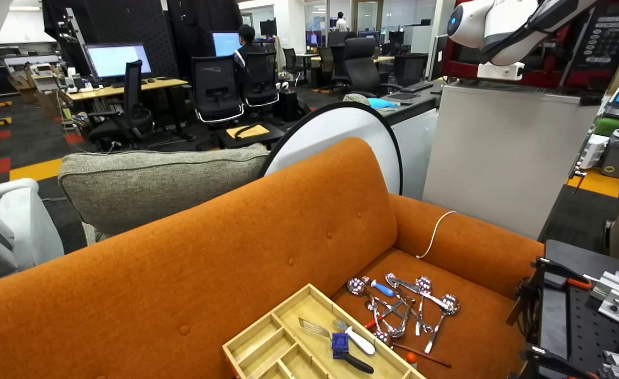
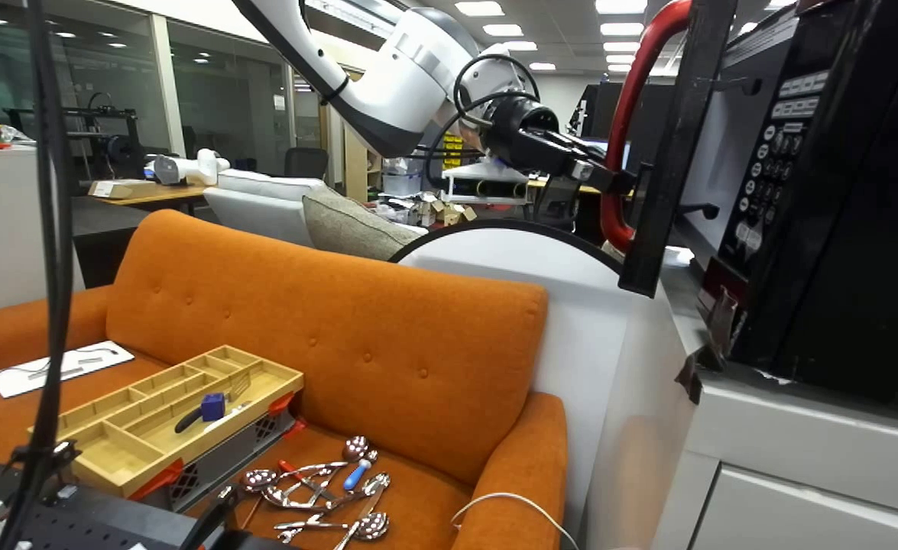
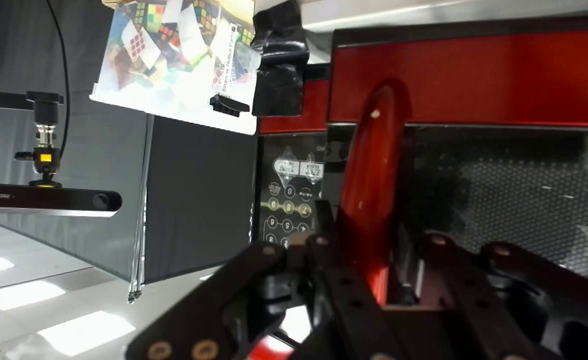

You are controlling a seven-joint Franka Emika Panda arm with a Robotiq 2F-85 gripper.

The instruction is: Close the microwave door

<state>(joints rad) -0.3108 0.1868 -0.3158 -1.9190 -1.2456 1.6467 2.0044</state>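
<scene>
A long orange cloth sofa shows in both exterior views, and a plain white cabinet stands just past one arm of the sofa. On that cabinet, higher than the sofa, sits the microwave, a shiny red box with a dark front. The flat microwave door, a red frame around dark glass, is open: in an exterior view, a gap shows between the door and the box, with a pale surface in it. The white and black robot arm reaches in higher than the sofa. Its black two-finger gripper is closed around the curved red handle of the door, one finger on each side. A messy pile of shiny metal spoons lies on the sofa's seat, on the end near the microwave. In front of the sofa's back is a pale wooden tray split into little boxes. It holds a white-handled fork and a flat metal tool with a black handle; a small blue cube is on or around that tool, and I cannot tell which. A thin white cord hangs over the sofa's arm nearest the microwave. Behind the sofa stand a big round white board with a black rim and a fat grey cloth cushion.
</scene>
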